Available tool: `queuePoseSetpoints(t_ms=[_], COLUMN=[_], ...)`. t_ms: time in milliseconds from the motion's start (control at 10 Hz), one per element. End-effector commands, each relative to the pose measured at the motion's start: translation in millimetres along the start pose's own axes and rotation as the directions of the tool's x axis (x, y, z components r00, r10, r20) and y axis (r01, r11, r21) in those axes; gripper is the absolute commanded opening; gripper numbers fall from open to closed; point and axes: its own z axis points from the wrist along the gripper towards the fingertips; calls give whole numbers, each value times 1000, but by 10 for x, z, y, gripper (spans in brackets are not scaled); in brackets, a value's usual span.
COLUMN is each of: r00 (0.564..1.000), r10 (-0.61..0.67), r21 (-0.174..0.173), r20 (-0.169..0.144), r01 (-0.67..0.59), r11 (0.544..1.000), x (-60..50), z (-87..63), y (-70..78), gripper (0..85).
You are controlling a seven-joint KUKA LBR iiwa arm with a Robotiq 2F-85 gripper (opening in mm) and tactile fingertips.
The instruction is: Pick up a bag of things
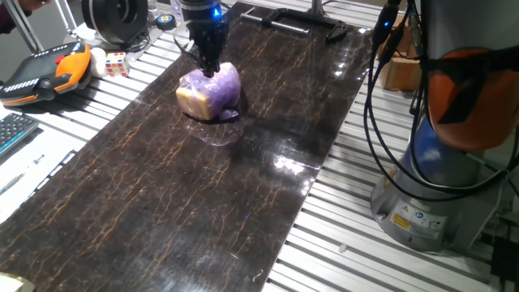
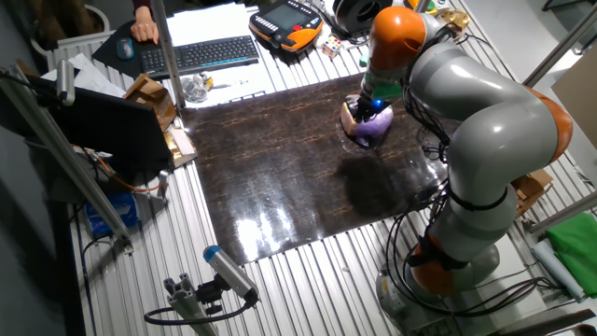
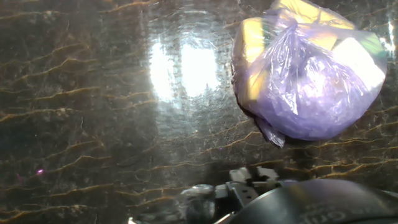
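No legible txt; tiny unreadable sticker on robot base (image 1: 413, 217).

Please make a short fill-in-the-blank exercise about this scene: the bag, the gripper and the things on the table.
1. The bag of things is made of translucent plastic of ____ colour.
2. The gripper is directly ____ the bag.
3. The bag lies on a dark mat with a ____ pattern.
4. At the table's edge, a hand rests near the ____.

Missing words: purple; above; marble; keyboard
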Motion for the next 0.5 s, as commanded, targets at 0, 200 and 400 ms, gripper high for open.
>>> queuePoseSetpoints(t_ms=[0, 200, 400], r00=[1000, 1000, 1000], r10=[2, 6, 8], r21=[0, -9, -13], r20=[0, -2, 3], r01=[-2, -6, -8], r11=[1000, 1000, 1000], x=[-6, -69, -161], z=[10, 76, 173], y=[-8, -17, -67], gripper=[7, 7, 7])
